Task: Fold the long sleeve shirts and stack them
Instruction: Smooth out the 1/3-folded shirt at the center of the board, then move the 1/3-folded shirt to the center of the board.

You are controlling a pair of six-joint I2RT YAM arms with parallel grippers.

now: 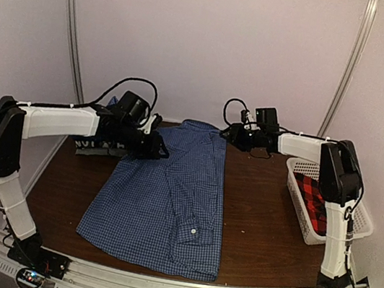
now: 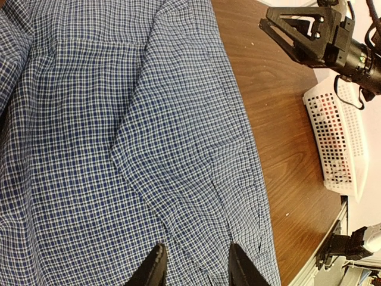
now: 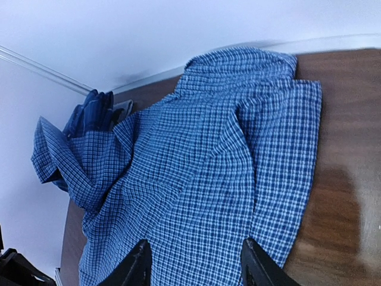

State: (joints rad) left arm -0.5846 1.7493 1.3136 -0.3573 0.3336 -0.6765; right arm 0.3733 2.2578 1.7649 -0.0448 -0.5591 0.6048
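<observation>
Three shirts, two end effectors, one basket. The blue-and-white check shirt (image 1: 169, 199) lies spread on the counter (image 1: 262, 206). The red-and-black plaid shirt (image 1: 314, 200) sits in the white basket (image 2: 351, 155) at the right. A darker blue shirt (image 3: 94, 110) is bunched at the far left corner — clear only from the right wrist.

The left end effector (image 2: 197, 269) is at the check shirt's left edge, fingers part-way apart with nothing between them. The right end effector (image 3: 196, 271) hovers by the collar, jaws apart and empty.
</observation>
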